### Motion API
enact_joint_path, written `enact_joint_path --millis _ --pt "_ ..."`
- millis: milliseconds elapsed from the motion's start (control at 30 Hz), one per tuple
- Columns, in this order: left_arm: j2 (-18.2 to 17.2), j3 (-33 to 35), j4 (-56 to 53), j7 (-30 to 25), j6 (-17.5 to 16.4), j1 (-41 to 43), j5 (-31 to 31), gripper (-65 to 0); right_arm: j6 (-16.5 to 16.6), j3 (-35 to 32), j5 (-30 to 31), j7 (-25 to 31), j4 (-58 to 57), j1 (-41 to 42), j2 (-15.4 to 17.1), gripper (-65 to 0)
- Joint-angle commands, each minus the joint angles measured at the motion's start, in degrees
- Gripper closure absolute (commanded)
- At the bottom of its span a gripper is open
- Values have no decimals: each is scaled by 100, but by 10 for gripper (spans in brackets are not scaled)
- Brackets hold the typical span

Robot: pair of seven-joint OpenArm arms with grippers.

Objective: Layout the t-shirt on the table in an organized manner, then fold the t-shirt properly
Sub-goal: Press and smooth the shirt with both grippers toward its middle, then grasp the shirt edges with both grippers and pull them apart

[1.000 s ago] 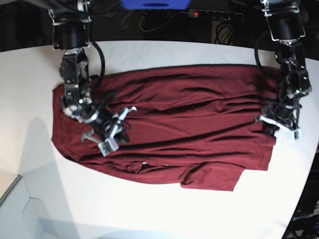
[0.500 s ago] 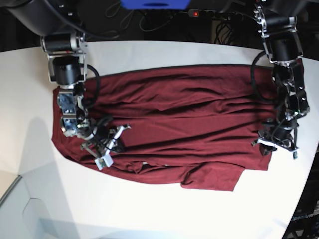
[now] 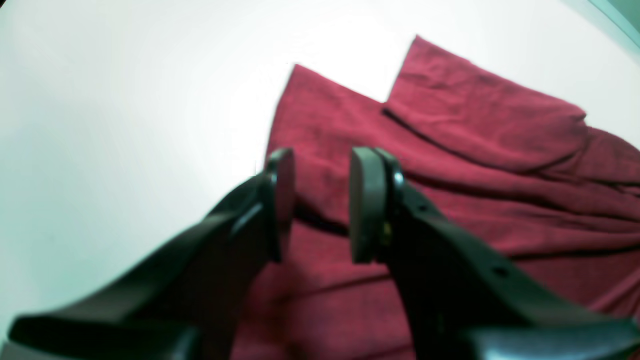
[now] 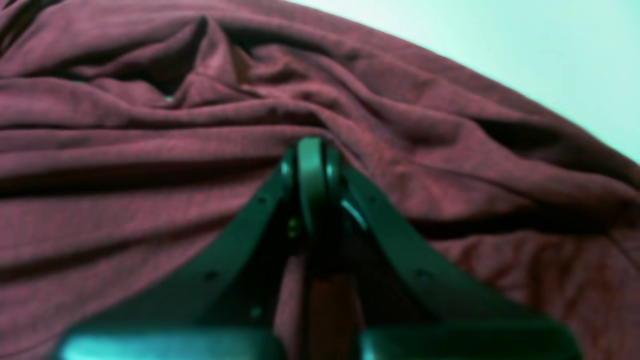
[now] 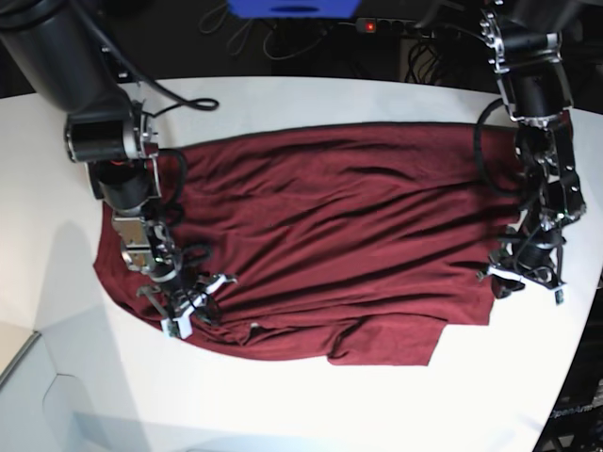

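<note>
We find the t-shirt spread across the middle of the table, wrinkled, with long creases running across it and a folded flap along its near edge. Over the last second its near edge has slid toward the front of the table and its outline has changed a little, so we judge the right arm is dragging the cloth to lay it out rather than folding it yet. The right gripper sits on the cloth at one end, its jaws pressed together; fabric bunches at the tips, but we cannot tell whether any is actually caught between them. The left gripper hangs over the opposite end, near the corner, jaws parted with only air showing between them and nothing held. Both arms have moved toward the front of the table. Flattening looks unfinished, since the creases remain.
</note>
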Motion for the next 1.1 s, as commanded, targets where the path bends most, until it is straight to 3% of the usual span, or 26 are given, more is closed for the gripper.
enact_joint_path --millis 0,300,400,567,800,1067 --pt "-65 -12 83 -167 -42 -140 -66 -186 -181 16 -23 84 97 120 51 0" --pt "313 -3 -260 -176 -51 -395 -40 -186 -181 -2 -23 278 2110 -865 33 0" --pt "436 -3 -919 -176 -51 -667 -40 -186 -181 -19 -23 14 3095 -1392 33 0" --pt "348 -3 -1842 -211 -51 -940 -40 -186 -181 -10 -23 -549 4194 -1973 33 0" --pt "49 -3 -2924 -1547 -51 -1037 -40 -186 -172 -2 -23 -777 4924 -2544 42 0" --pt "-338 -3 -3750 -2145 -60 -1406 -40 -186 -172 7 -23 -777 4976 -2808 60 0"
